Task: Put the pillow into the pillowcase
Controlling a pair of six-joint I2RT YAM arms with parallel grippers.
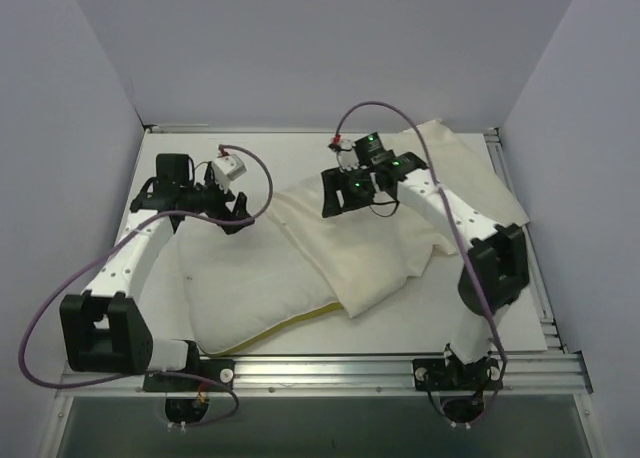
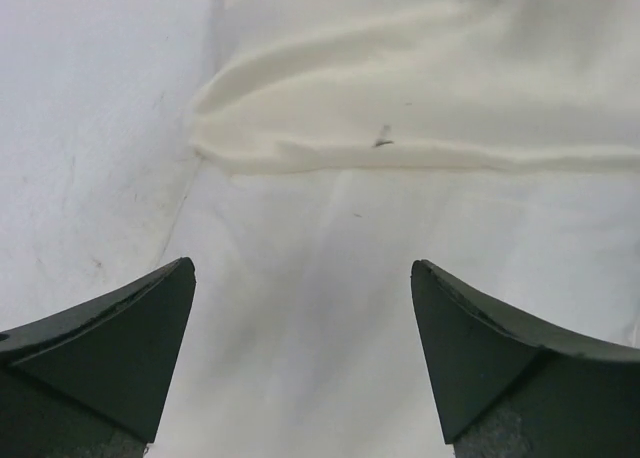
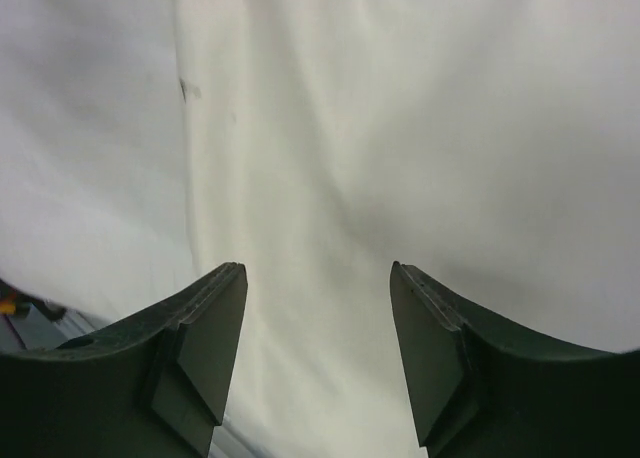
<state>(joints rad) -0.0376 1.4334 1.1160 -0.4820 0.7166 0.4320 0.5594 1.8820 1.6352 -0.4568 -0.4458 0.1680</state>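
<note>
The pillow point(image 1: 240, 288) lies near-left on the table point(image 1: 280, 158), its long axis diagonal. The pillowcase point(image 1: 400, 238) overlaps its right end and trails far-right. The left end effector point(image 2: 300, 273) hovers open at the pillow's far corner. The right end effector point(image 3: 318, 273), also open and nearer the pillowcase, hangs over that cloth's left edge with its arm reaching forward and inward.
</note>
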